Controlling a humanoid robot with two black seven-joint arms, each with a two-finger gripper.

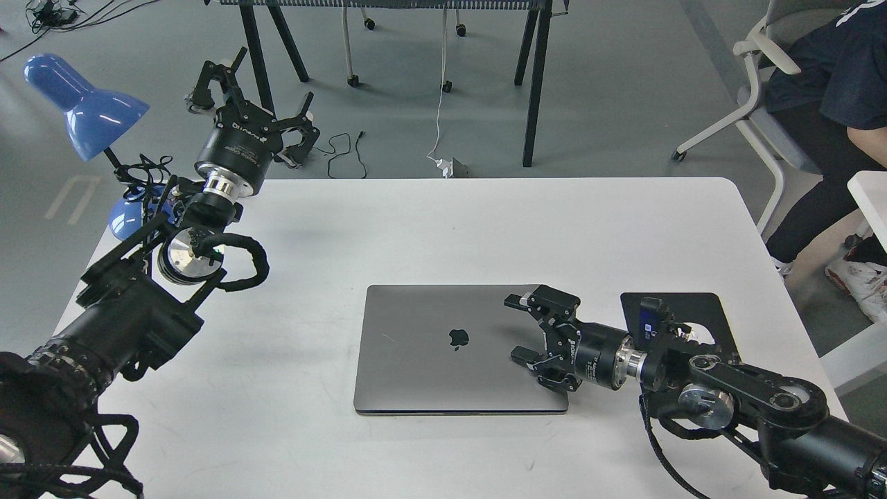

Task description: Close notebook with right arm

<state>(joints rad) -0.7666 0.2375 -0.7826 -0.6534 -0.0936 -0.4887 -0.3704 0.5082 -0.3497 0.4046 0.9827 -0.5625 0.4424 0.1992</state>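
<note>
Looked like an office or robotics lab space. Grey vinyl floor [610, 83], white rounded work table [485, 222] in the middle. At 12 o'clock stood a black trestle-leg desk [537, 83], castor wheels [353, 81] behind it, a white cable [441, 104] dropping to a power adapter [450, 167] on the floor. Loose black cables [62, 14] lay at 11 o'clock. At 2 o'clock a seated person [831, 104] occupied a grey office chair [762, 125]. Blue desk lamp [83, 104] at 10 o'clock, closed notebook [429, 353] on the table.
</note>
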